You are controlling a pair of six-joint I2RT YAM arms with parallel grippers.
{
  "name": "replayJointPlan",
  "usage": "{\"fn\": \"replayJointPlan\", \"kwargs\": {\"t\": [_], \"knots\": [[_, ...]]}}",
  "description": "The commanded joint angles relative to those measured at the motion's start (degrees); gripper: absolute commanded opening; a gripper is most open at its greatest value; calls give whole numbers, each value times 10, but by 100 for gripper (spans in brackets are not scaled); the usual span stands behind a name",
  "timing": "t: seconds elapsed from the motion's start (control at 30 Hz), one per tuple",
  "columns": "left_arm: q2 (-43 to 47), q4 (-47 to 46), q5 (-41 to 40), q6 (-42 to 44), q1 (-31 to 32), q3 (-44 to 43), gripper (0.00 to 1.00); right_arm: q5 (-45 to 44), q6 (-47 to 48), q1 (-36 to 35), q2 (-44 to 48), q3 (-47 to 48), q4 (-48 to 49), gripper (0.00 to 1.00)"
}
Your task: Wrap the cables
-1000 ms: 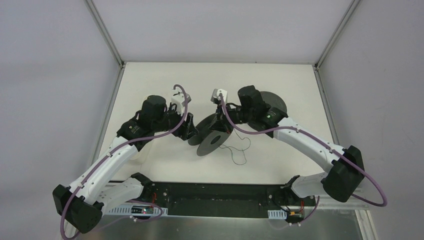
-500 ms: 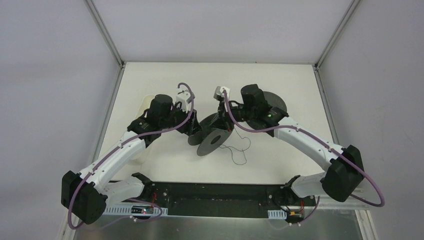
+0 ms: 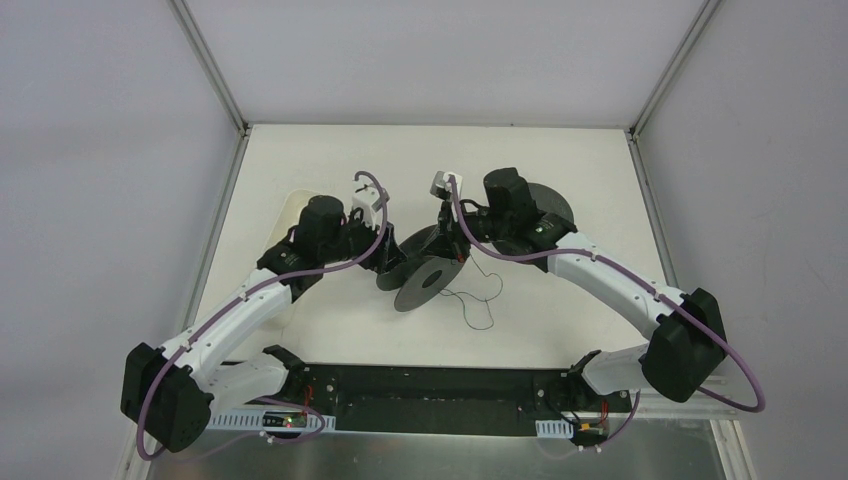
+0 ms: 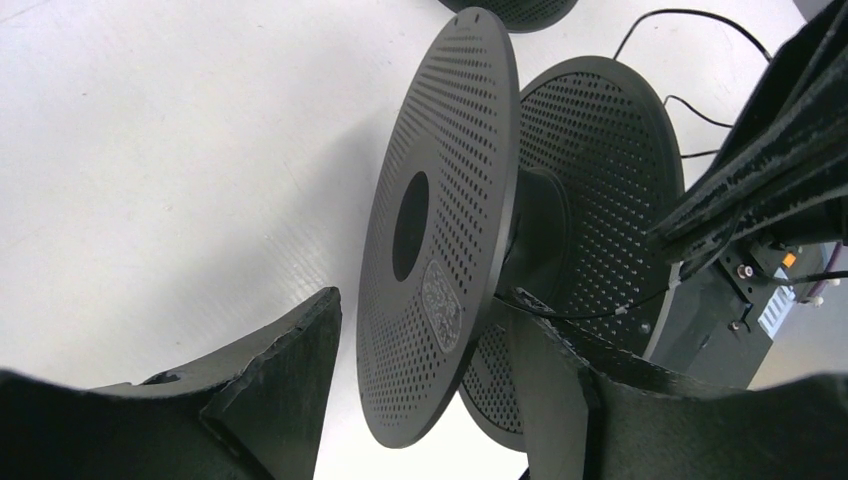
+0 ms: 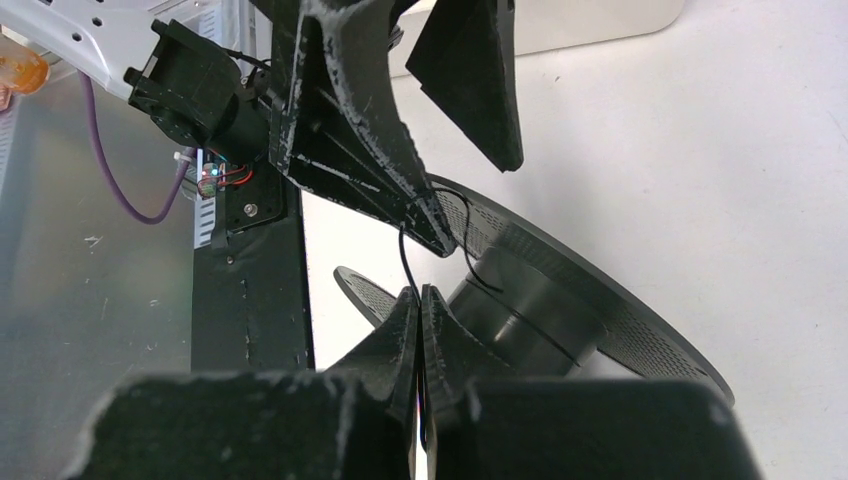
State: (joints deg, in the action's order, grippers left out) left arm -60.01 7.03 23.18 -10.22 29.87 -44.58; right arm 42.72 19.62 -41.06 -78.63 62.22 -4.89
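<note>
A black perforated spool (image 3: 425,272) stands tilted on its edge at the table's middle. My left gripper (image 3: 385,262) is open and straddles the spool's near flange (image 4: 440,180). One finger (image 4: 285,375) stands apart from the flange, the other (image 4: 560,385) sits between the flanges by the hub. The thin dark cable (image 3: 478,302) lies in loose loops on the table right of the spool. My right gripper (image 5: 420,292) is shut on a strand of it (image 5: 402,250), which runs on to the hub (image 5: 530,300).
A second black perforated disc (image 3: 555,205) lies at the back right, under my right arm. A white tray (image 3: 288,205) sits behind my left arm. The black base bar (image 3: 430,385) runs along the near edge.
My left arm has shifted slightly right and down, keeping its gripper at the spool's flange. My right gripper has barely moved. The spool and the loose loops stay put.
</note>
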Motion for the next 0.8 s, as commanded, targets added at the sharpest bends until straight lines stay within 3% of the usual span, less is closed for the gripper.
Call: {"fn": "replayJointPlan", "kwargs": {"t": [0.0,0.53,0.77], "knots": [[37,-89,31,-20,-5,40,60,14,-22,4,-1,-3,37,0],[68,-271,-24,-36,9,137,60,13,-59,6,-7,-7,46,0],[56,-271,-39,-29,14,139,49,10,-60,8,-9,-13,46,0]]}}
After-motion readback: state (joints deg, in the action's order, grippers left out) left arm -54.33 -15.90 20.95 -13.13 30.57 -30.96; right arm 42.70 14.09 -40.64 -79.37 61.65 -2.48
